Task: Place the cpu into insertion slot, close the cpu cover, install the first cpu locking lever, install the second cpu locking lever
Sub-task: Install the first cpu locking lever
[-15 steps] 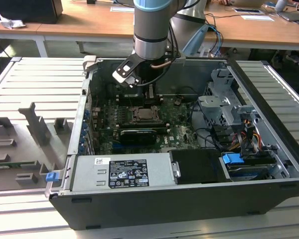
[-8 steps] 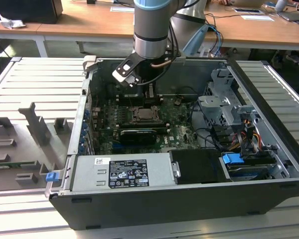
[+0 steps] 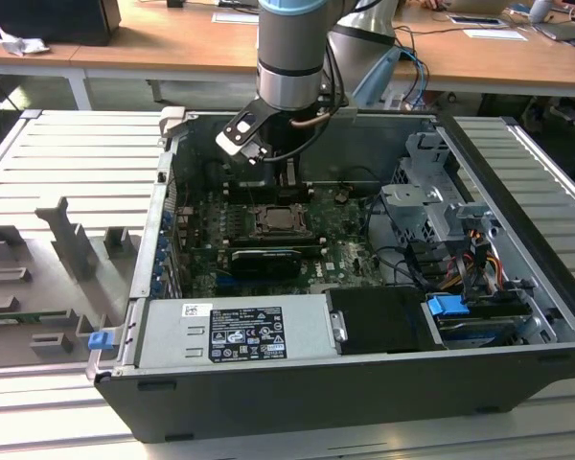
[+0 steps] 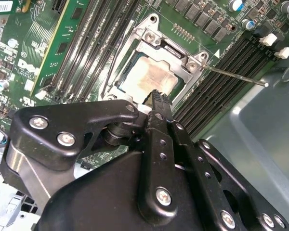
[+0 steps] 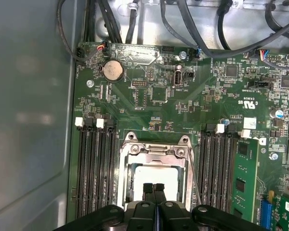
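- The cpu [image 5: 156, 175] is seated in the insertion slot [image 5: 130, 184], and the cpu cover [image 5: 156, 150] appears to be lowered over it.
- The hand [image 5: 154, 188] is clenched, empty, just above.
- One locking lever [image 4: 236, 75] is angled outward; if pushed off-centre, it could slip free.

The exterior view stands off from the open case [image 3: 316, 393], high up, looking down into it from well back, with desks [image 3: 172, 48] behind. Both wrist views hang close over the motherboard [image 5: 149, 96], looking down past the gripper [image 5: 153, 186]; the second is nearer and tilted. All three share the slot [image 5: 123, 183]; both wrist views also share the memory slots [image 5: 94, 168] beside it.
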Tool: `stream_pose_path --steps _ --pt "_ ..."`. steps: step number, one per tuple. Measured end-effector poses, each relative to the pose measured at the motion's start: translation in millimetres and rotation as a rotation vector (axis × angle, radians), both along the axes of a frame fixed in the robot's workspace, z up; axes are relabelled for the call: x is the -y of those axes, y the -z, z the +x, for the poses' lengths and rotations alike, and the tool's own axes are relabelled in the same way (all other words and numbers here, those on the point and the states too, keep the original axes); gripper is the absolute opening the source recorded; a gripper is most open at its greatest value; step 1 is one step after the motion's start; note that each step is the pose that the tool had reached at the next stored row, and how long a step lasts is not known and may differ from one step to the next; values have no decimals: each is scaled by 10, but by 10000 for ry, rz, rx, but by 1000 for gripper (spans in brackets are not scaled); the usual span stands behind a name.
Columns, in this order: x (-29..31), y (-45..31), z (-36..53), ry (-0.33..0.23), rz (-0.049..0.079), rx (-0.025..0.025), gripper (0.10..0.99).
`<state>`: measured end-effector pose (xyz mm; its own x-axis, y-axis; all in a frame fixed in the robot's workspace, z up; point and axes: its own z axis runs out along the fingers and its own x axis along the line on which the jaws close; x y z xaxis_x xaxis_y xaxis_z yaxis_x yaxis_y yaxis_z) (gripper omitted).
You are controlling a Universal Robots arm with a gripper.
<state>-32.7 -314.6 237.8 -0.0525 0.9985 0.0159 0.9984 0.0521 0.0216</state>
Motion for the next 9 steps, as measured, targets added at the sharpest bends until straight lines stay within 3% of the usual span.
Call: stream_pose_path --steps 9 --pt "0 -117 0 0 0 0 106"
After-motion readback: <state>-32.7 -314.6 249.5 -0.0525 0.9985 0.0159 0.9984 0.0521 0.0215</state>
